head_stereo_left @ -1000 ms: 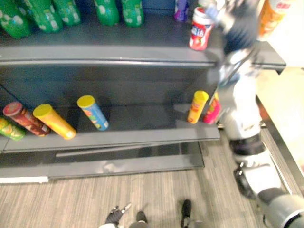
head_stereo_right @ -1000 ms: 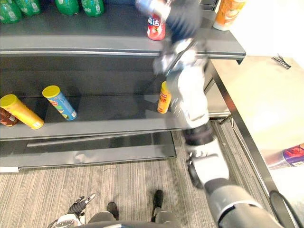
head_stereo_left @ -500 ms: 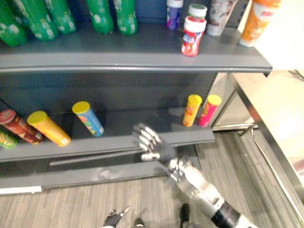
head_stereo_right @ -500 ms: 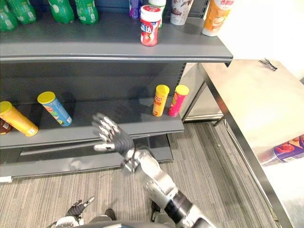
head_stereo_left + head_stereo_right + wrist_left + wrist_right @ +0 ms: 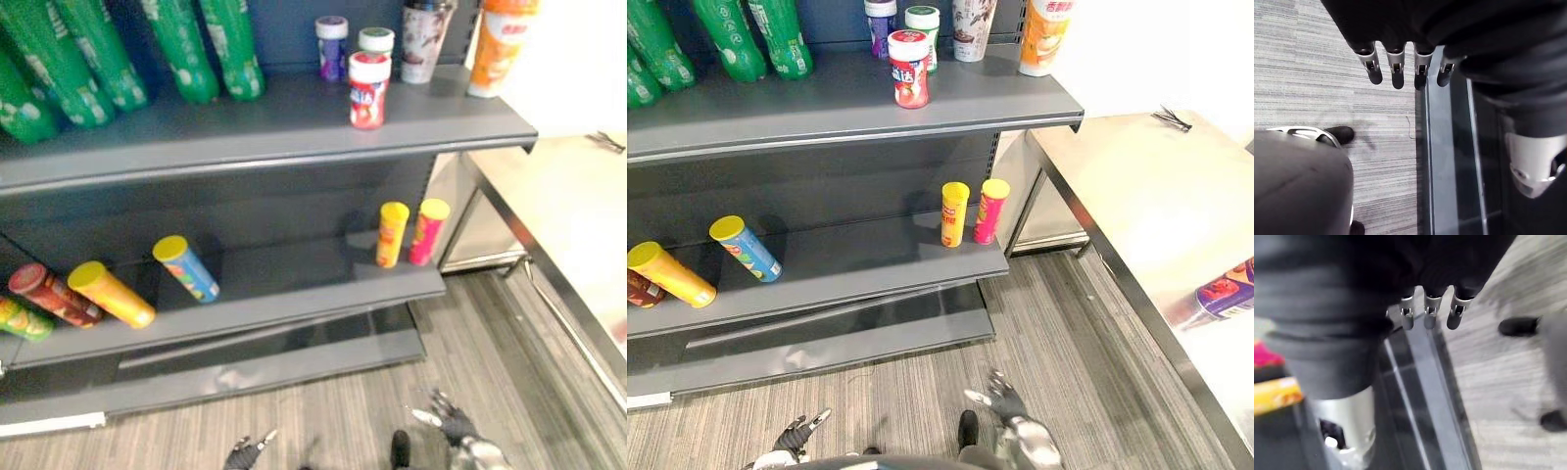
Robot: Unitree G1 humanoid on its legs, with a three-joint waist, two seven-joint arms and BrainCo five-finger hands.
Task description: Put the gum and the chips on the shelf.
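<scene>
We see the red gum jar (image 5: 368,90) standing upright on the upper board of the dark grey shelf (image 5: 294,132), close to the front edge and just in front of a purple-lidded jar (image 5: 331,47) and a green-lidded jar (image 5: 375,41). A patterned cup (image 5: 424,41) and an orange pack (image 5: 493,49) stand to its right, and green bottles (image 5: 147,54) fill the left part of that board. On the lower board, at its right end, a yellow chip can (image 5: 391,234) and a pink chip can (image 5: 427,231) stand upright side by side, nearly touching. Farther left a blue can (image 5: 186,268), an orange can (image 5: 111,294) and a red can (image 5: 54,294) stand upright with their lids toward us, well apart from that pair. The right robot hand (image 5: 449,425) hangs low over the grey carpet floor (image 5: 323,406), well below the shelf, its fingers (image 5: 1427,316) straight and slightly apart, holding nothing. The left robot hand (image 5: 243,453) sits at the bottom edge above the same floor, its fingers (image 5: 1396,71) likewise straight and empty. On the steel tabletop (image 5: 1136,196) to the right lies a purple pack (image 5: 1225,291), cut by the edge; we cannot tell what it is.
</scene>
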